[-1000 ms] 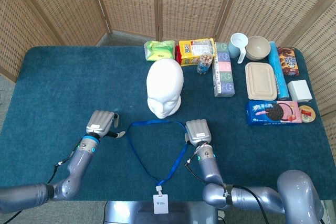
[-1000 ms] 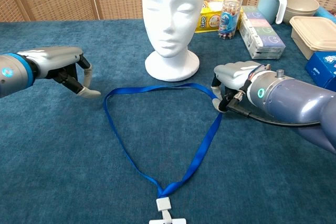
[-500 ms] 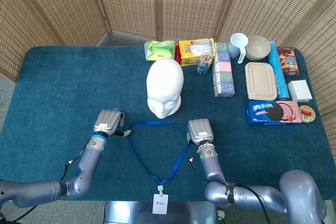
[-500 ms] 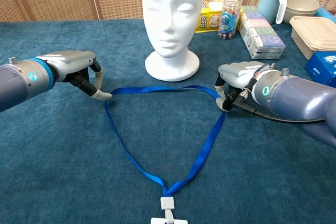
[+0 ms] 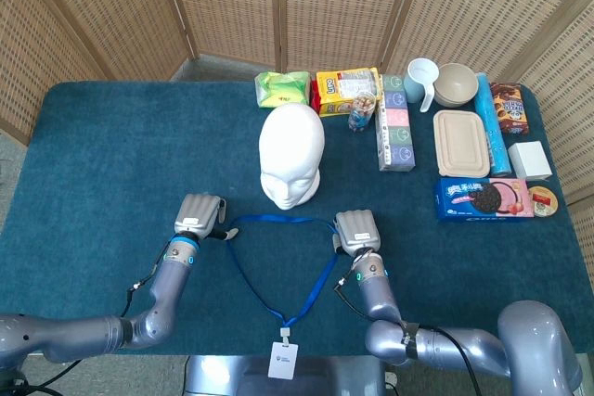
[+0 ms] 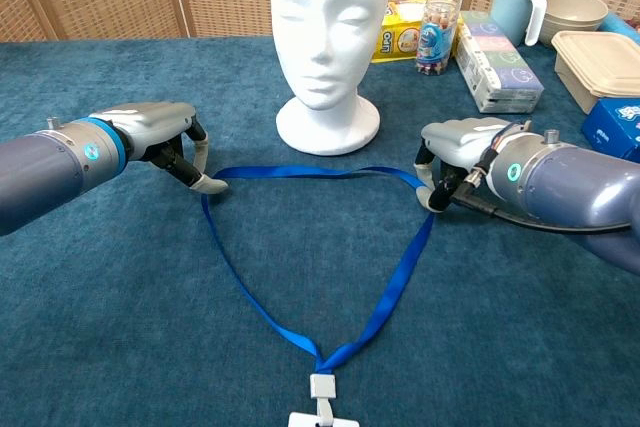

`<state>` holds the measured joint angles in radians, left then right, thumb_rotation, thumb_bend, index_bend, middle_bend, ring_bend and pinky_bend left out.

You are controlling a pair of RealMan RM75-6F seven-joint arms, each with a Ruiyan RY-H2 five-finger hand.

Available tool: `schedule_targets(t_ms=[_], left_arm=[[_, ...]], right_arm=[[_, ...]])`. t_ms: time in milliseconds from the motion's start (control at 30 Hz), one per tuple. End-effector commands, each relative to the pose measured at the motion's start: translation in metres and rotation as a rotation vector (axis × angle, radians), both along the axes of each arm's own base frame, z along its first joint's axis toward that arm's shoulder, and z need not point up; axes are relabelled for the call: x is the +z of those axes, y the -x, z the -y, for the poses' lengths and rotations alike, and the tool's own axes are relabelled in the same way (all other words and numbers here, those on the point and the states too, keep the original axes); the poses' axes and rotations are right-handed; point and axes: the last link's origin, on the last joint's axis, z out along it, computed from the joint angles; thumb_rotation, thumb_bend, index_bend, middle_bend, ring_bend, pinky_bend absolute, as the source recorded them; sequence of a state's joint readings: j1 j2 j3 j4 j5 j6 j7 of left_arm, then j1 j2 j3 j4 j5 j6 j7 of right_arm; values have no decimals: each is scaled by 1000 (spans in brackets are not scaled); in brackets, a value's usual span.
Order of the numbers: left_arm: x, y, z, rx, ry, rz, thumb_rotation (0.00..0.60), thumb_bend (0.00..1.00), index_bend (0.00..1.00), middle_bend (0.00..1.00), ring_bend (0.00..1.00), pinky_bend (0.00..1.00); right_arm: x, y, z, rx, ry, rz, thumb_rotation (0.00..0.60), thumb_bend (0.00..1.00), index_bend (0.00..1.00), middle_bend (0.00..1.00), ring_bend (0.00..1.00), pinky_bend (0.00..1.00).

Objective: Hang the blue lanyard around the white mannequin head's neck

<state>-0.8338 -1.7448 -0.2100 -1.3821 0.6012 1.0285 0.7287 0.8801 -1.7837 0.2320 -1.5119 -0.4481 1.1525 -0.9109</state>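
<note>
My chest view cuts off the badge (image 6: 318, 419) at its lower edge; my head view shows it whole. The blue lanyard (image 6: 300, 247) lies flat between my hands. My left hand (image 6: 165, 142) reaches for its left corner, my right hand (image 6: 455, 152) pinches its right corner — fingers curled, contact partly hidden. The white mannequin head (image 5: 291, 153) stands upright just beyond both hands.

I had the mannequin head (image 6: 328, 32) mid-counter (image 5: 111, 155), lanyard (image 6: 310, 247) loop just in front. L hand (image 6: 165, 142) sat at loop's left corner, R hand (image 6: 455, 157) at right corner; badge (image 5: 281, 360) nearest me, containers behind-right.
</note>
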Motion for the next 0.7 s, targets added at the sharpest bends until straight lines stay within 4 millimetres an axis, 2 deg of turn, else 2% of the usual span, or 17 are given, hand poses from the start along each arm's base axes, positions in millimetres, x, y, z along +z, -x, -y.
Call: schedule_targets(t_ms=[33,700], left_arm=[[-2,-1,-2,-2,0,-5,378,232,563,1000,1000,983],[-8,-3,-3,-9,-8,-27,378,320,571,1000,1000,983]], right_arm=[[0,1,0,-1,1,2,508,581,601,955,1000,1000],[2,5,2,-18,9,18,519,581,601,955,1000,1000]])
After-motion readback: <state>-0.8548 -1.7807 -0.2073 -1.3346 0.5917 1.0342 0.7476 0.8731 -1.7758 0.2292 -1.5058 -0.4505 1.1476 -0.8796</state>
